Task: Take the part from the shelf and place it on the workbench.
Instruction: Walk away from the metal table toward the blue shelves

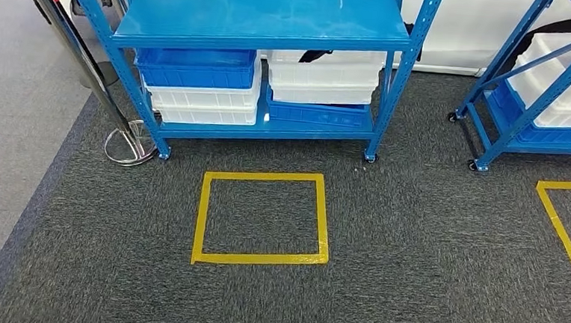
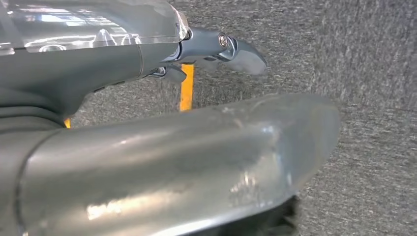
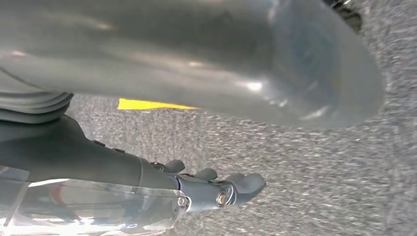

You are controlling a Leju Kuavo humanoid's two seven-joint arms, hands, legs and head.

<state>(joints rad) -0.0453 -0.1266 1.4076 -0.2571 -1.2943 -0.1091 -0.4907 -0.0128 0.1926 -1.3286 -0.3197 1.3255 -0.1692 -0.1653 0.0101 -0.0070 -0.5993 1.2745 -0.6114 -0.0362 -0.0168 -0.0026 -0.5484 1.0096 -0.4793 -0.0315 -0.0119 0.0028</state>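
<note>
A blue metal shelf (image 1: 261,14) stands ahead of me in the head view. Its upper tier is a bare blue plate. The lower tier carries a blue bin (image 1: 196,66) stacked on white bins (image 1: 205,104), and white bins (image 1: 325,74) on another blue bin (image 1: 317,114). I cannot make out a part in any of them. My left hand (image 2: 147,137) hangs over the dark carpet with fingers (image 2: 231,49) stretched away from the thumb, holding nothing. My right hand (image 3: 196,59) hangs the same way, its fingers (image 3: 236,187) slightly bent and holding nothing.
A yellow tape square (image 1: 262,218) marks the carpet in front of the shelf, and a second one (image 1: 563,223) lies at the right. Another blue shelf (image 1: 541,95) with bins stands at the right. A barrier post with a round base (image 1: 128,146) stands by the shelf's left leg.
</note>
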